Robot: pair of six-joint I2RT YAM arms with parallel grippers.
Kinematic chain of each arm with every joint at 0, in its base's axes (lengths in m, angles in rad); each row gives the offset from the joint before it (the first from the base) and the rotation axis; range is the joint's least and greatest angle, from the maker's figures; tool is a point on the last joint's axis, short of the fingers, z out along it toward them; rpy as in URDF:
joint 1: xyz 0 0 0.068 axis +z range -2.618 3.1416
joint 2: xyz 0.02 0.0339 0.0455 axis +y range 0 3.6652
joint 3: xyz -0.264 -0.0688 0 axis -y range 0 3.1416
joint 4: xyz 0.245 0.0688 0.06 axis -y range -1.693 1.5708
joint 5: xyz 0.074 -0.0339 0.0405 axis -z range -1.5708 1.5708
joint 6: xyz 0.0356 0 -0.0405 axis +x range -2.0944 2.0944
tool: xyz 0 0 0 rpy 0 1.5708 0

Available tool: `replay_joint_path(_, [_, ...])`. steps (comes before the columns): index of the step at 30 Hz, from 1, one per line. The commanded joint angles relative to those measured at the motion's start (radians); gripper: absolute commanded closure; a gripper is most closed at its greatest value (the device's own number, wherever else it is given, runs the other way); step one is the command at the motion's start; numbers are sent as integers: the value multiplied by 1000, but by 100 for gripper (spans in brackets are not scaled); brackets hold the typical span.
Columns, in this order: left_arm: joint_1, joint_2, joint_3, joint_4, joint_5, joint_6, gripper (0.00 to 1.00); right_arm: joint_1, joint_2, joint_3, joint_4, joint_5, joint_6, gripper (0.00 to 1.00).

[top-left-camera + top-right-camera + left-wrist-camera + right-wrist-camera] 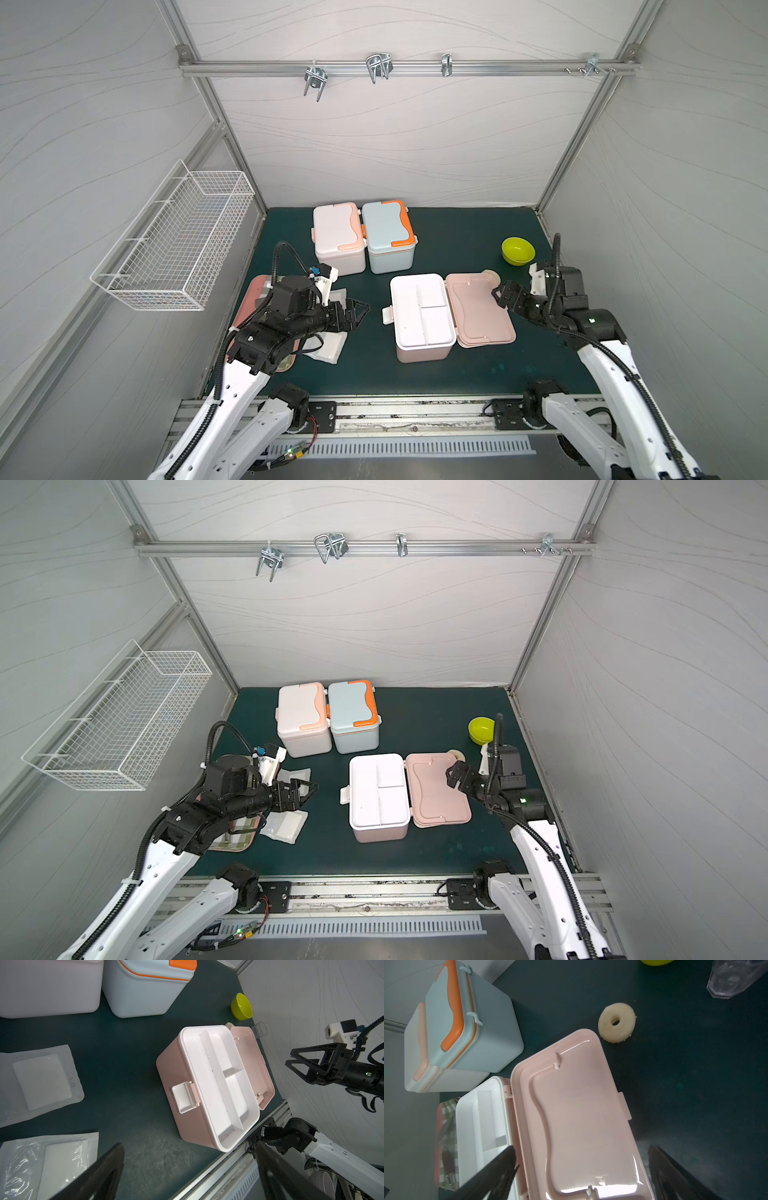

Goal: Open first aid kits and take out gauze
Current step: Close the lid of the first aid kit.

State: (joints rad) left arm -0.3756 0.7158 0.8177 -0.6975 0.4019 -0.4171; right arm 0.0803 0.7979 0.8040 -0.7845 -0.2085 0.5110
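The dusty pink first aid kit (419,349) stands open mid-table, its lid (482,309) laid flat to the right and its white divided insert (218,1084) empty. The white-and-peach kit (338,237) and the pale blue-and-orange kit (388,235) stand shut side by side at the back. Two gauze pouches (328,347) (338,293) lie on the mat left of the pink kit, also in the left wrist view (41,1080) (52,1163). My left gripper (359,309) hovers open between them, holding nothing. My right gripper (498,293) is open above the lid's right edge (581,1169).
A green bowl (517,250), a cream ring (490,275) and a clear cup (733,978) sit at the right rear. A pink tray with checked cloth (237,833) lies under my left arm. A wire basket (178,245) hangs on the left wall.
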Motion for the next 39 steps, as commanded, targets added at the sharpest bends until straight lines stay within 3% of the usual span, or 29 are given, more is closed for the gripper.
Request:
replay_joint_path(1, [-24, 9, 1, 42, -15, -5, 1, -110, 6, -64, 83, -262, -18, 1])
replay_joint_path(6, [-112, 50, 11, 54, -76, -96, 1, -164, 33, -136, 182, -341, 28, 1])
replay_joint_path(10, [-240, 89, 9, 130, -141, -188, 1, -181, 90, -165, 245, -384, 37, 1])
replay_joint_path(16, [-428, 247, 28, 200, -234, -245, 2, -196, 169, -207, 335, -413, 43, 1])
replay_joint_path(19, [-480, 316, 37, 232, -246, -256, 2, -204, 198, -220, 359, -419, 38, 1])
replay_joint_path(24, [-508, 385, 30, 296, -245, -270, 2, -210, 237, -250, 407, -442, 30, 1])
replay_joint_path(32, [-508, 459, 41, 343, -214, -267, 1, -211, 291, -283, 490, -589, 21, 1])
replay_joint_path(39, [-508, 491, 43, 371, -196, -274, 1, -211, 185, -284, 503, -693, 47, 1])
